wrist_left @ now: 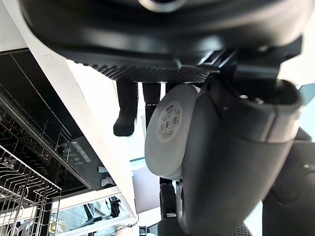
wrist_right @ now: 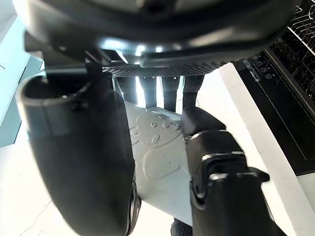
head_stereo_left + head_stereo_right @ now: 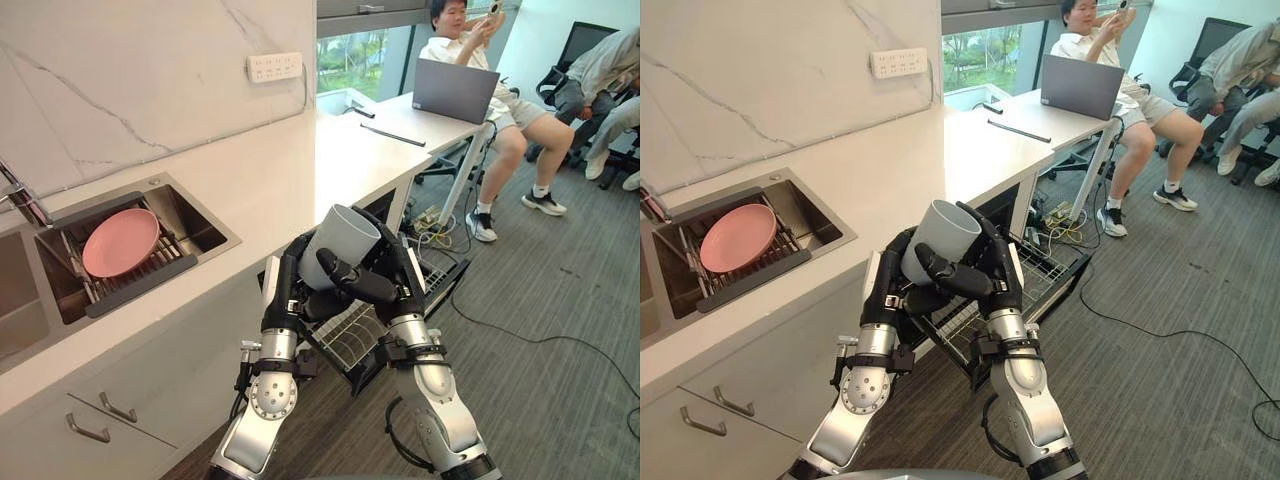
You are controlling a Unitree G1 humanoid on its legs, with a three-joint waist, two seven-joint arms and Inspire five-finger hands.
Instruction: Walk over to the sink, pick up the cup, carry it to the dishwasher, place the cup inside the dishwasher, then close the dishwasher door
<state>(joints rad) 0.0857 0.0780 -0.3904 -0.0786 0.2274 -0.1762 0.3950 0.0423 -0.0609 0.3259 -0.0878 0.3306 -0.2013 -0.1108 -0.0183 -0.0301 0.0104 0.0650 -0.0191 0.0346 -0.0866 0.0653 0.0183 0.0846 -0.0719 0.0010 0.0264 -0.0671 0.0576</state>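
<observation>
A pale grey cup [image 3: 347,238] hangs tilted in front of the counter edge, its mouth facing up and away. Both hands clasp it. My left hand [image 3: 296,278] wraps its fingers round the cup's left side. From the right, my right hand [image 3: 378,284] lays its thumb across the front. The left wrist view shows the cup's labelled base [image 1: 170,129] past the thumb, and the right wrist view shows its embossed wall [image 2: 160,162]. Just below the hands, the dishwasher's wire rack [image 3: 352,338] is pulled out over the open door [image 3: 1065,285].
In the counter at left is a sink [image 3: 205,238] holding a pink plate [image 3: 120,242] on a rack, with a tap [image 3: 22,196] beside it. A person [image 3: 470,45] sits behind a laptop [image 3: 455,90] at a white desk. Cables lie on the grey carpet [image 3: 560,340].
</observation>
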